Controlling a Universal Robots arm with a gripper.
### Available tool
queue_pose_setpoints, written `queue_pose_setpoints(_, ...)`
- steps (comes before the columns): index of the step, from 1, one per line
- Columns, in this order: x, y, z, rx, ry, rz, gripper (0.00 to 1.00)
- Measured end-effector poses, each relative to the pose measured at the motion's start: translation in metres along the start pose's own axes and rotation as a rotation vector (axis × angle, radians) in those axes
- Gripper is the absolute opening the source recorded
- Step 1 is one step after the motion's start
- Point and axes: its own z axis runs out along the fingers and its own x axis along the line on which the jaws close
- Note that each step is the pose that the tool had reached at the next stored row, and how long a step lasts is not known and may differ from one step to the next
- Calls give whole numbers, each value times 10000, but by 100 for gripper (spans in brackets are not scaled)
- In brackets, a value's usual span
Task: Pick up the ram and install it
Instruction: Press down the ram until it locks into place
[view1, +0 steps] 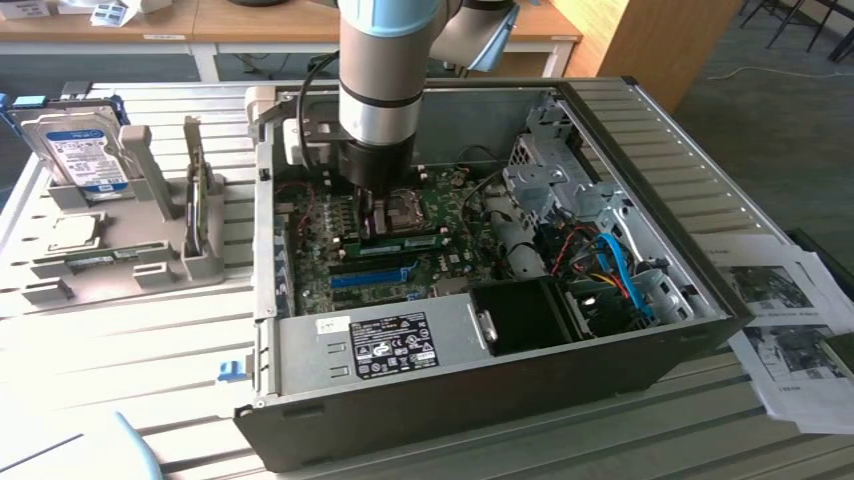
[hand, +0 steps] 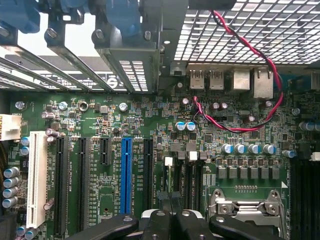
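**Arm inside open PC case, fingers closed, RAM lying by the CPU socket**

The computer case (view1: 694, 330) lies on its side, open face up, on a slatted table (view1: 120, 360). Inside it: the green motherboard (view1: 327, 265), a blue expansion slot (view1: 370, 277), a black fan block (view1: 527, 312), a labelled power supply (view1: 387, 338), silver drive cages (view1: 547, 165) and a bundle of blue, red and orange cables (view1: 614, 270).

The arm (view1: 380, 90) reaches straight down into the case; its gripper (view1: 380, 205) sits low over the board beside the CPU socket (view1: 400, 212). In the wrist view the fingertips (hand: 159, 220) are pressed together with no gap, and nothing is held between them.

The ram (view1: 400, 240), a thin green stick, lies flat-looking across the board just in front of the gripper in the exterior view. Whether it is fully seated in its slot cannot be told.

On the exterior view's left, a grey holder tray (view1: 154, 265) carries an upright hard drive (view1: 83, 150) and a square silver processor chip (view1: 70, 232).

The wrist view also shows a white slot (hand: 37, 177), the rear ports (hand: 225, 80) and a looping red wire (hand: 270, 75); the CPU socket there is cut off at the frame edge. Printed sheets (view1: 787, 310) lie beside the case on the exterior view's right.
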Motion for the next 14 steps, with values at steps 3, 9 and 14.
queue_pose_setpoints(3,0,0,1,0,-1,0,9)
queue_pose_setpoints(9,-1,1,-59,2,-1,-1,9)
queue_pose_setpoints(14,-2,6,-151,1,4,0,9)
